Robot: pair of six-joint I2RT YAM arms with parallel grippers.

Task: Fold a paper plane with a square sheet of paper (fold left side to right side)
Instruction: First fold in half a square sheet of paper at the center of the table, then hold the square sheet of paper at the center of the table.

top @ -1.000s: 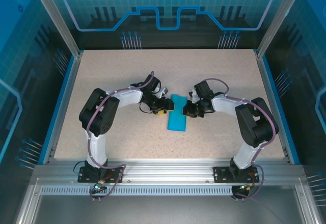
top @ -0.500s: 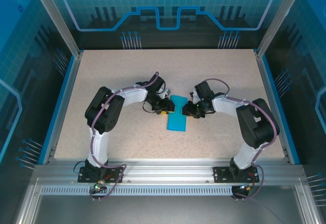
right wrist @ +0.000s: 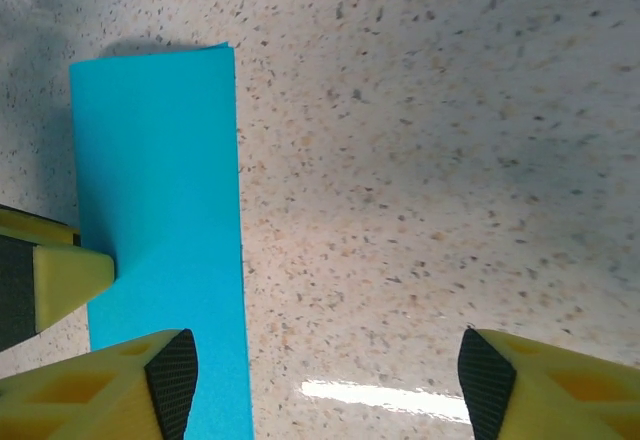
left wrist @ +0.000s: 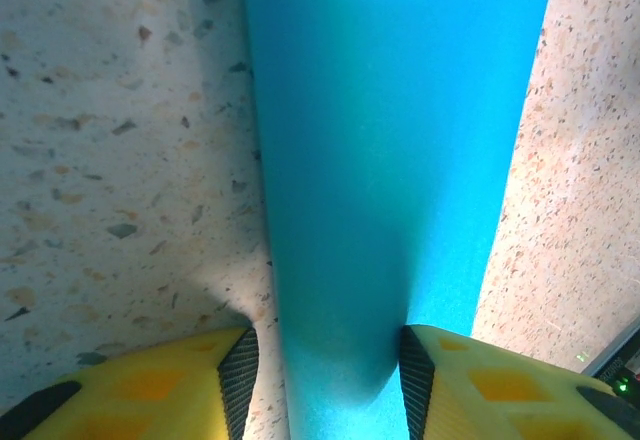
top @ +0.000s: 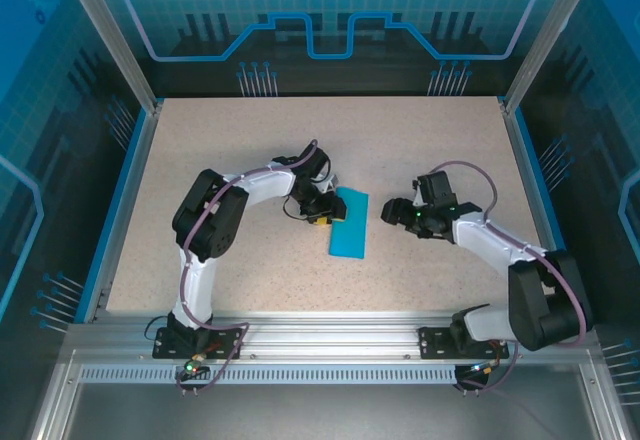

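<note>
Square sheet of paper (top: 349,223): narrow bright-blue rectangle, flat on table (top: 240,140)

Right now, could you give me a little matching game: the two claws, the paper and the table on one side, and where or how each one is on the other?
Things:
1. left claw
2. right claw
3. folded sheet of paper
4. table

Descriptions:
A. speckled beige
B. open, off to the right of the paper
C. bright blue, lying flat
D. at the paper's left edge

Pairs: 1-D, 2-B, 3-C, 4-A
</note>
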